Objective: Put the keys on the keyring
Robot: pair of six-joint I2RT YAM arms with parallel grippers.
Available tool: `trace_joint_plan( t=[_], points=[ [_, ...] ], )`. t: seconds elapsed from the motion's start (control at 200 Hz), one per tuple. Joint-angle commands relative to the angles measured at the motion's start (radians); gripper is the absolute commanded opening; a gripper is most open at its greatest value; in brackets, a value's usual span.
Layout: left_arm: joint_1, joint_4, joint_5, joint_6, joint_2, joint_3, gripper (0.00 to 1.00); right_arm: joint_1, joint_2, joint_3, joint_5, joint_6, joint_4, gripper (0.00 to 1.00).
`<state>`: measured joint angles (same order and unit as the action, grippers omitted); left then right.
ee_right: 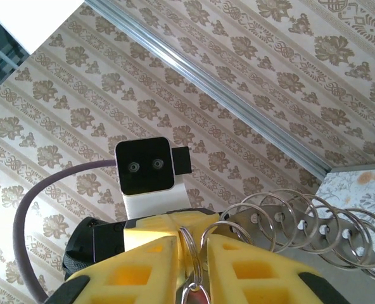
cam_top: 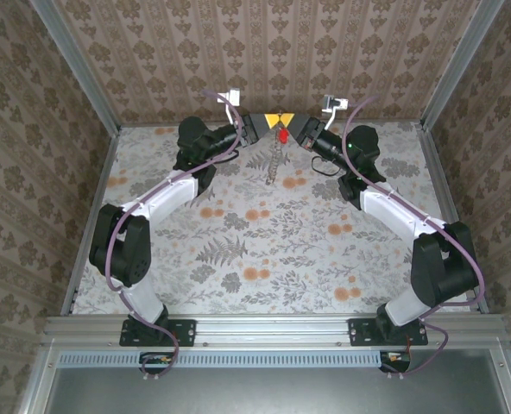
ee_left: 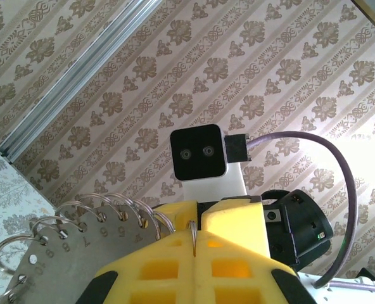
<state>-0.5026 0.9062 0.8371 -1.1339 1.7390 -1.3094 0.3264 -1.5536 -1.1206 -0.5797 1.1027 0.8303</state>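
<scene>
Yellow fingers [ee_left: 151, 269] of the left gripper [ee_left: 194, 237] press together on a thin wire loop of the keyring [ee_left: 73, 259]. Beside it, the right gripper [ee_right: 190, 244] stands barely apart around another loop; whether it pinches, I cannot tell. Between both grippers hangs the red key [cam_top: 284, 136], above the table's [cam_top: 238, 250] far edge.

Left fingers [ee_left: 232, 244] are hiding the lower part of the ring [ee_left: 194, 229]. The bottom edge is cutting off the numbered plate [ee_left: 61, 266]. Whether the right fingers [ee_right: 149, 250] are gripping the ring is not showing. From above, the key [cam_top: 283, 136] is appearing too small to detail.
</scene>
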Motion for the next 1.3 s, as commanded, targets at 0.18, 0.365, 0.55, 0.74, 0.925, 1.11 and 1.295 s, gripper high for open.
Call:
trace_joint_plan(
  t=[0.18,0.365,0.55,0.74,0.925,1.11,1.295],
  points=[
    [-0.004,0.059,0.006,-0.003,0.004,-0.002,0.0,0.009,-0.006,-0.041,-0.027,-0.01,0.015,0.09],
    [-0.005,0.037,0.011,0.016,0.001,-0.011,0.0,0.007,-0.004,-0.036,-0.038,-0.021,0.006,0.0],
    [0.021,-0.068,0.031,0.114,-0.042,-0.016,0.25,-0.012,0.008,-0.04,-0.067,-0.072,-0.057,0.0],
    [0.088,-0.305,0.09,0.3,-0.124,-0.04,0.41,-0.045,0.007,-0.08,-0.166,-0.155,-0.158,0.0],
    [0.125,-0.607,0.184,0.517,-0.15,-0.122,0.47,-0.077,-0.008,-0.14,-0.306,-0.284,-0.305,0.0],
    [0.13,-0.902,0.311,0.726,-0.114,-0.257,0.48,-0.099,-0.033,-0.223,-0.45,-0.45,-0.485,0.0],
    [0.128,-0.965,0.39,0.769,-0.071,-0.32,0.4,-0.106,-0.055,-0.261,-0.488,-0.498,-0.555,0.0]
  ],
)
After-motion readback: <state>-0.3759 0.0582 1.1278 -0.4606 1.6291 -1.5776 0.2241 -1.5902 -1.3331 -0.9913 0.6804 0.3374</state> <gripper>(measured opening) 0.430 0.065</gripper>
